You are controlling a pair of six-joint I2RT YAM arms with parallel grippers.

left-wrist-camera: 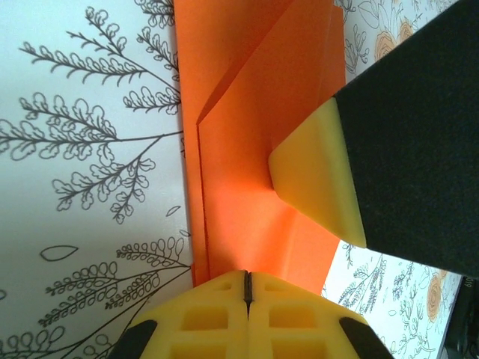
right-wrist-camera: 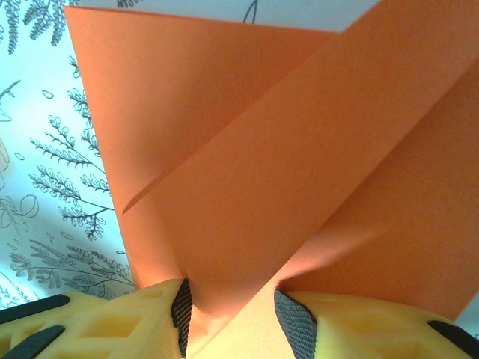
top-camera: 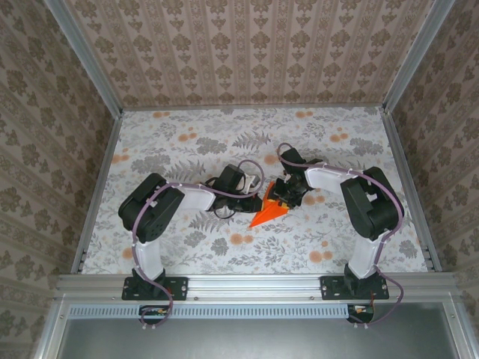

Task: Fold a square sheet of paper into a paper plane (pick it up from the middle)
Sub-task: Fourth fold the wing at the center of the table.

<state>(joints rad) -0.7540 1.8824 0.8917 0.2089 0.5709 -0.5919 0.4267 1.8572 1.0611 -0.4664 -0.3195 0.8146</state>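
Right gripper (right-wrist-camera: 233,314), the black two-finger tool with yellow pads on the right arm, has its jaws standing apart, and both tips come down onto the thin, bright orange paper sheet (top-camera: 267,212) without clamping it. Left gripper (left-wrist-camera: 248,283), built the same way, is closed with its yellow pads meeting along a thin seam. Its tips sit right at the sheet's near edge, and I cannot tell whether any paper is nipped between them. Both arms reach inward from their bases at the near rail, and the two tools meet close together over the middle of the wide white tabletop with its grey leaf and pale orange flower print (top-camera: 187,149), inside the brown damask-patterned walls (top-camera: 247,52). The sheet lies on that tabletop between and just in front of the two tools. It is folded into a pointed triangular shape, with the point aimed toward the near left. In the left wrist view one flap overlaps another along a long diagonal crease, and a yellow fingertip (left-wrist-camera: 318,179) of the right tool presses on the upper layer. In the right wrist view two flaps cross and narrow down into the gap between the pads.
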